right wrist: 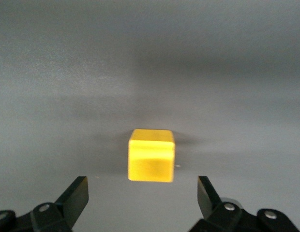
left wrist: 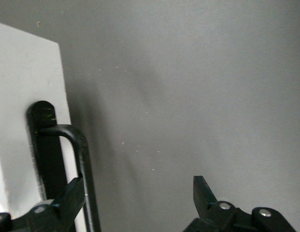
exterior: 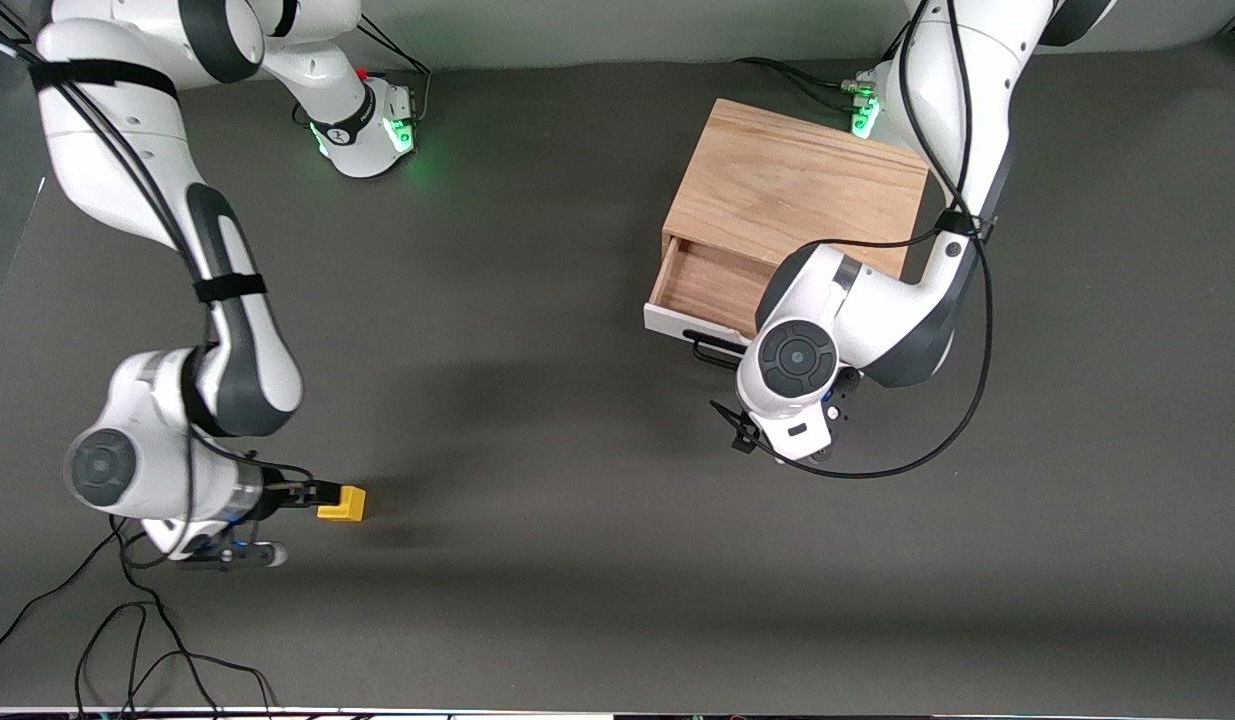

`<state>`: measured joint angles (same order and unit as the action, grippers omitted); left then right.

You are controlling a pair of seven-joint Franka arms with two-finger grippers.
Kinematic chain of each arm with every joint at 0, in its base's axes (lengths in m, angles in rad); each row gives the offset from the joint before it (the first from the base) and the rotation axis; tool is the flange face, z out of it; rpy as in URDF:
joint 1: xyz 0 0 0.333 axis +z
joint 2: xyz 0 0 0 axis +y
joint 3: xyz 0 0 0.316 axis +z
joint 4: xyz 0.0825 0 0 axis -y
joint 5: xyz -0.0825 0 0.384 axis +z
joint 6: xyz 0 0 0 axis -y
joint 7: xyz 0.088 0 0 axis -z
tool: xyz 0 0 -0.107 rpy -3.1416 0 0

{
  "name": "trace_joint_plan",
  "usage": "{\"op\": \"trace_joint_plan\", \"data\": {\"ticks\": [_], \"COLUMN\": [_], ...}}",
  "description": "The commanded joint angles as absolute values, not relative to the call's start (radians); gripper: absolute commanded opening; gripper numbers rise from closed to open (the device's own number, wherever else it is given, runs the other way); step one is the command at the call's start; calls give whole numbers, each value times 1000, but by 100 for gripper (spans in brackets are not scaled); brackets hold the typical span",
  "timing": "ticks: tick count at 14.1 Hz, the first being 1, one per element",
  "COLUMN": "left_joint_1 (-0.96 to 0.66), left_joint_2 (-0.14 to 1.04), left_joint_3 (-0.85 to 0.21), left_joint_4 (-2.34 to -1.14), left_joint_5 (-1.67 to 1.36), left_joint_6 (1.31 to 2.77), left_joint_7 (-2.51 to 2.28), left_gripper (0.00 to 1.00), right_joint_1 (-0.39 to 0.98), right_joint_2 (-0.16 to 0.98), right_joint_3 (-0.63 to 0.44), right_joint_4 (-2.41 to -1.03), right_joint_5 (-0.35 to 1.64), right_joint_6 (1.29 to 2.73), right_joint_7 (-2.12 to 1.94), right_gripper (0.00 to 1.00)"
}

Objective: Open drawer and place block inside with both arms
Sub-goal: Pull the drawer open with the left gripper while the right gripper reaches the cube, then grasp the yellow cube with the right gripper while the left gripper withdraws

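The light oak box [exterior: 797, 190] stands toward the left arm's end of the table. Its drawer [exterior: 705, 285] is pulled partly out, showing the wood interior, with the white front [left wrist: 24, 96] and black wire handle [left wrist: 81, 154] facing the front camera. My left gripper [left wrist: 138, 195] hangs well above the mat in front of the drawer, open, with the handle bar just inside one finger [left wrist: 67, 198]. In the front view the left wrist [exterior: 792, 385] hides part of it. The yellow block [exterior: 342, 503] [right wrist: 151, 154] lies on the mat toward the right arm's end. My right gripper [exterior: 312, 493] [right wrist: 140, 195] is open, its fingertips well above the block.
Loose black cables [exterior: 127, 640] lie on the mat near the front edge under the right arm. A cable loop [exterior: 937, 440] hangs from the left arm beside the drawer. The green-lit bases [exterior: 362, 130] [exterior: 862, 110] stand at the table's edge farthest from the front camera.
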<state>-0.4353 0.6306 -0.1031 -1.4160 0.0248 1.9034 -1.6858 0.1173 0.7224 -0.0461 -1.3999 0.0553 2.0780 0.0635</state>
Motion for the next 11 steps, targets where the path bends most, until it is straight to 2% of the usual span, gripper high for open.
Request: {"op": "trace_joint_plan", "data": {"ticks": [1, 5, 9, 11], "left_joint_1": [-440, -408, -362, -325], "left_joint_2": [644, 638, 629, 560], "left_joint_3": [-100, -98, -100, -100], "left_joint_4": [-1381, -1290, -1155, -1149], "left_joint_5": [40, 31, 29, 34], "left_joint_6": [1904, 1827, 1663, 1652], "left_joint_7": [-1678, -1678, -1675, -1558], "left_gripper": [100, 100, 100, 100], "right_joint_1": [161, 140, 77, 81], "right_joint_2": [762, 769, 785, 787], "right_joint_3": [-60, -64, -61, -55], "right_joint_4": [-1377, -1390, -1423, -1462], "right_joint_5": [51, 15, 35, 57], "right_joint_6": [2114, 2149, 2196, 2265], "right_joint_7": [123, 86, 14, 17], "right_gripper": [100, 100, 100, 100]}}
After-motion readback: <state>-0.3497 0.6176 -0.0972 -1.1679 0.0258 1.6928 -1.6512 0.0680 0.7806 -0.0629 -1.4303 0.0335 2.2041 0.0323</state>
